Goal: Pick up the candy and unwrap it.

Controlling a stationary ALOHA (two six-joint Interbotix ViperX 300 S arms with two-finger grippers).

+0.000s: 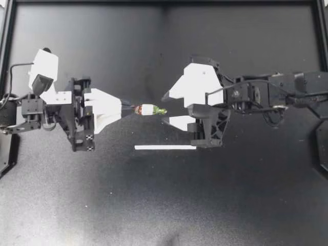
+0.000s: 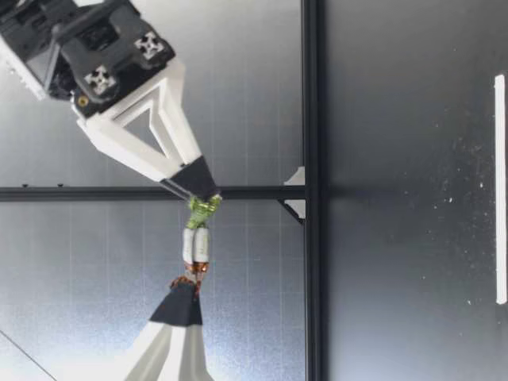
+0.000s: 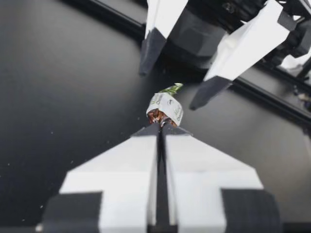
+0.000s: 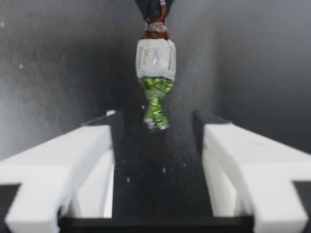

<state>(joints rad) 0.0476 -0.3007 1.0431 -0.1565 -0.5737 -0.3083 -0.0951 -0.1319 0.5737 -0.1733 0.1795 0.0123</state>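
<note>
Black tabletop [image 1: 154,205] below, the left gripper [image 1: 128,108] is clamped on the brown twist of a small white-banded, foil-wrapped candy [image 1: 148,109] held in mid-air. The right gripper [image 1: 165,108], jaws apart, straddles the green twist and should close squarely on it before pulling straight away.

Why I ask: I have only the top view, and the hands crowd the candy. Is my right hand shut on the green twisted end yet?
Observer: No. In the right wrist view the right hand is open; the green foil twist of the small white-wrapped candy sits between its fingers, touching neither.
Operator: Is the left grip solid?
Observer: The left hand is shut on the copper-brown foil twist.
Operator: Off the table?
Observer: Yes, the low view shows it held clear above the black table.
</note>
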